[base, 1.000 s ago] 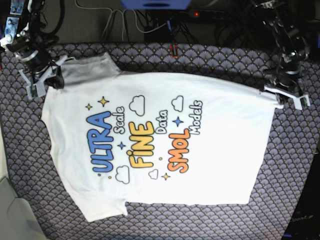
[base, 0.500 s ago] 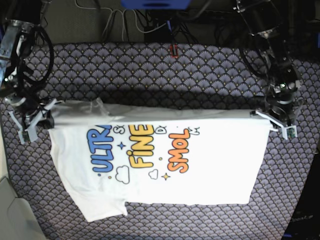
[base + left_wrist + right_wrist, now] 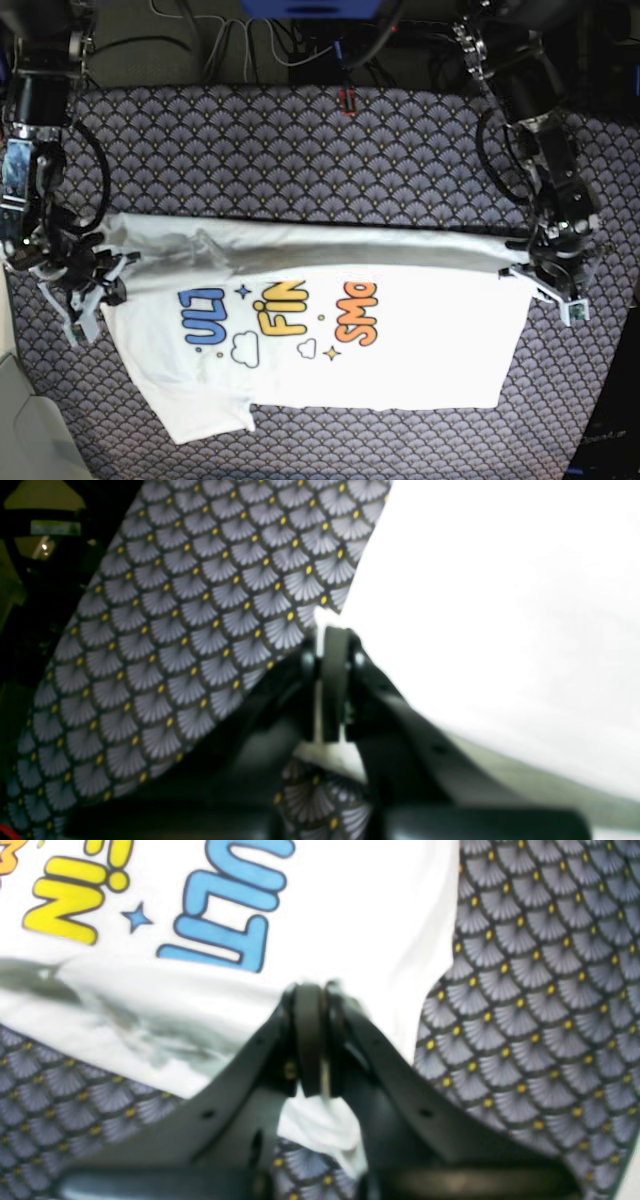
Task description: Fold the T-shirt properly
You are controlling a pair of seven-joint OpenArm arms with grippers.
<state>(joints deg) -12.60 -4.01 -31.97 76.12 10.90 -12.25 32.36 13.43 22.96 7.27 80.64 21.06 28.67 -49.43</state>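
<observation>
The white T-shirt (image 3: 400, 340) lies on the patterned cloth, print up, with its far edge folded toward the near side, so only part of the blue, yellow and orange lettering shows. My left gripper (image 3: 540, 282) is shut on the shirt's hem corner at the base view's right; the left wrist view shows its jaws (image 3: 332, 645) closed on white fabric (image 3: 500, 605). My right gripper (image 3: 95, 292) is shut on the shoulder edge at the base view's left; the right wrist view shows it (image 3: 312, 995) pinching cloth (image 3: 350, 925) near the blue letters.
The dark tablecloth with grey fan pattern (image 3: 330, 150) covers the table. Cables and a red-lit device (image 3: 345, 100) lie beyond the far edge. A sleeve (image 3: 205, 415) sticks out at the near left.
Both grippers have dragged the held far edge of the shirt toward the near side. The fold has moved down over the print, hiding more of the lettering.
</observation>
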